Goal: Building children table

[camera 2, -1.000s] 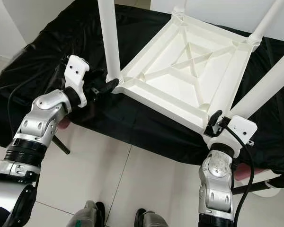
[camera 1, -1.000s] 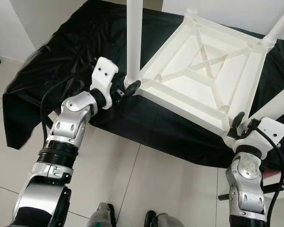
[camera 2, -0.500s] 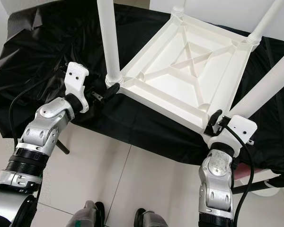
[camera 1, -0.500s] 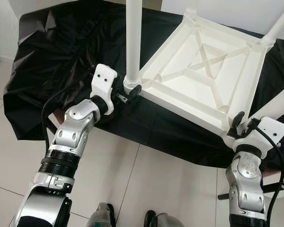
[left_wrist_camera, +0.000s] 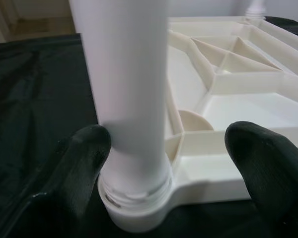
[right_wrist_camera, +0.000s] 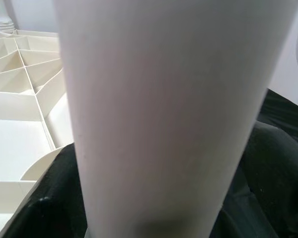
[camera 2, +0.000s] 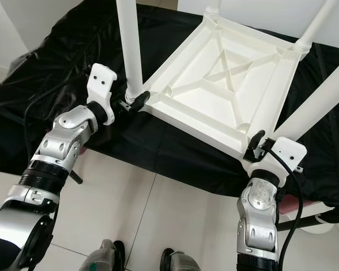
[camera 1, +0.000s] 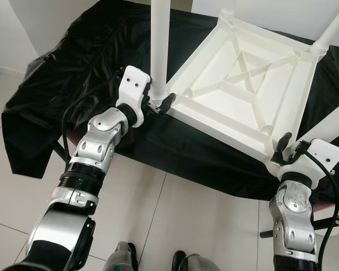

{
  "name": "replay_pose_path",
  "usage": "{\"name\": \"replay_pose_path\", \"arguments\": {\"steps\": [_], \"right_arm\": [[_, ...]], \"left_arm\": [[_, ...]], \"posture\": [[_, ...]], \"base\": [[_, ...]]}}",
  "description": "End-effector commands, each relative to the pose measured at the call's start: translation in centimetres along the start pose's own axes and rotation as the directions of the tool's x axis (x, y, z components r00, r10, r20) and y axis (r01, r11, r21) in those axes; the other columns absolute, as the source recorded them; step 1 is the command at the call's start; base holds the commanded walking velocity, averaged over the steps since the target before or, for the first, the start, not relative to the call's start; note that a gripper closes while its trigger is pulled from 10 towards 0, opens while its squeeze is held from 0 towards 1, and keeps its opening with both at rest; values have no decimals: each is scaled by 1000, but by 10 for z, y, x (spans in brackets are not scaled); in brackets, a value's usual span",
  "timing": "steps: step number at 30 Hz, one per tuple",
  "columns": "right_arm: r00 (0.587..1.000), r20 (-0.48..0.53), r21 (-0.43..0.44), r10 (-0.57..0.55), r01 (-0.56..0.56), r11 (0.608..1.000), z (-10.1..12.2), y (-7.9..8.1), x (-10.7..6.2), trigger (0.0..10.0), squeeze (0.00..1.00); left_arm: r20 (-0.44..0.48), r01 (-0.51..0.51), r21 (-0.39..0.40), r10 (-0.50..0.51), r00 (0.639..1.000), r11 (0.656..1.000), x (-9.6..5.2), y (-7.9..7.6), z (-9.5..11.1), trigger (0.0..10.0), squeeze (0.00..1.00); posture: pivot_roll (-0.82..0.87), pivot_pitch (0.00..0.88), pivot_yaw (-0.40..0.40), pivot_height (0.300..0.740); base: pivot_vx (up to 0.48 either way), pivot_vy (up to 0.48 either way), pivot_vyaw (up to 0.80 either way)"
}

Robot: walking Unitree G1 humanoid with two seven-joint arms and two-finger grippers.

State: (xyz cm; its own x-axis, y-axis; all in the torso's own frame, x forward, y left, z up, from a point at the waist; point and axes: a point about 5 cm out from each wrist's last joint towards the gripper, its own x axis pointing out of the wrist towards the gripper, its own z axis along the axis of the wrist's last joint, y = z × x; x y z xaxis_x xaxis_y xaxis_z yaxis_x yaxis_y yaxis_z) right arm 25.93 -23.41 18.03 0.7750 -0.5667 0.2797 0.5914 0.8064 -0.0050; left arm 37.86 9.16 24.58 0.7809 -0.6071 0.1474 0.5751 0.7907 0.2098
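Tabletop (camera 1: 246,90) of white plastic is laid upside down on a black cloth (camera 1: 73,73) spread over a desk, its ribbed underside with a cross brace turned upward and one corner pointed toward the robot's left. Four white legs are stood in its corners with their long axes rising upward: the left leg (camera 1: 160,39) near the robot's left arm, the near-right leg (camera 2: 319,101) slanted up and to the right, and two far legs (camera 1: 334,31) at the back corners. The base of the left leg is flanked by the left gripper (camera 1: 160,104); in the left wrist view its black fingers (left_wrist_camera: 84,148) are seen spread wide, one touching the leg near its threaded collar, the other apart from it beside the tabletop rim. The near-right leg is closed upon at its base by the right gripper (camera 1: 286,148), with the jaws pressed against both sides of it. Pale floor tiles (camera 1: 175,220) are seen below the desk edge.
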Motion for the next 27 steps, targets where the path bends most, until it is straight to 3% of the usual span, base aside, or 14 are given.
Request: {"name": "replay_pose_path", "arguments": {"steps": [1,7,18,22,23,24,27], "right_arm": [[997,-74,-33,-22,20,999,-15,-6,-5,10000,0],[997,-70,-29,-14,12,1000,-14,-5,-6,10000,0],[998,-53,-10,25,-26,1000,-10,0,-5,10000,0],[999,-42,-13,31,-31,999,-7,-1,-1,10000,0],[999,-42,-13,31,-31,999,-7,-1,-1,10000,0],[999,-40,-10,31,-32,999,-6,-2,0,10000,0],[998,-32,7,54,-54,999,-4,-1,4,10000,0]], "left_arm": [[-10,-52,1,52,999,999,1,1,-3,10000,0],[2,-123,-1,123,992,992,12,7,2,10000,0],[1,-226,-20,226,974,974,27,4,6,10000,0],[-11,-382,24,382,924,924,33,9,9,10000,0],[-11,-382,24,382,924,924,33,9,9,10000,0],[-17,-437,56,438,899,898,34,11,9,10000,0],[-30,-473,55,475,879,879,34,13,8,10000,0]], "posture": [[77,223,-17,740],[77,223,-17,740],[62,221,-11,740],[57,222,-9,740],[57,222,-9,740],[58,223,-8,740],[60,227,-8,740]], "base": [[0,0,0],[0,0,0],[0,0,0],[0,0,0],[0,0,0],[0,0,0],[0,0,0]]}}
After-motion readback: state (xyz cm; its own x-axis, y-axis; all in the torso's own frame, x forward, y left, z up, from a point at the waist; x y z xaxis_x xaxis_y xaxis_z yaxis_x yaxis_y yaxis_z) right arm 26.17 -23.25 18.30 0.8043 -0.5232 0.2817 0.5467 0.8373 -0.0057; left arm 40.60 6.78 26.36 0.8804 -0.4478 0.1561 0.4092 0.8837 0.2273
